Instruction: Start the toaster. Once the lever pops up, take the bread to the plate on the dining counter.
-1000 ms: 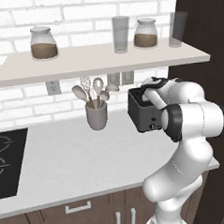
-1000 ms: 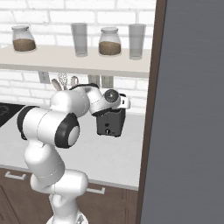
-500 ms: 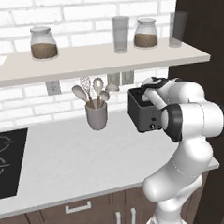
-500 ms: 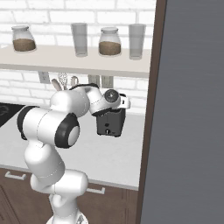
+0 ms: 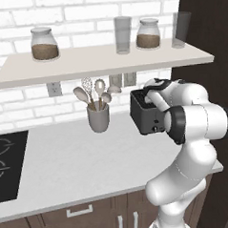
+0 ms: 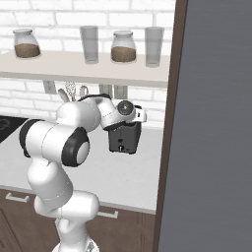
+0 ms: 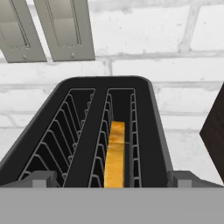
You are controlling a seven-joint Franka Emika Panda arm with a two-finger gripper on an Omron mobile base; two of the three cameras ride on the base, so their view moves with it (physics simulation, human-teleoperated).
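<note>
Nothing has moved since the earlier frames; I see the arm holding the same pose. The toaster [image 7: 109, 131] sits directly below my gripper [image 7: 111, 178], with the bread [image 7: 115, 155] down in its right-hand slot. It stands on the pale worktop [image 5: 71, 166] against white brick. The fingertips [image 7: 40, 178] are spread wide, holding nothing.

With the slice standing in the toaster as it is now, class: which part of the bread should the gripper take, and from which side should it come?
Take the bread by its upper crust edge, coming straight down from above. It stands on edge deep in the right slot of the toaster, so wire guides cover both faces and just the narrow top edge is reachable. The open gripper probably needs its fingers either side of that edge, across the slice's thickness.
</note>
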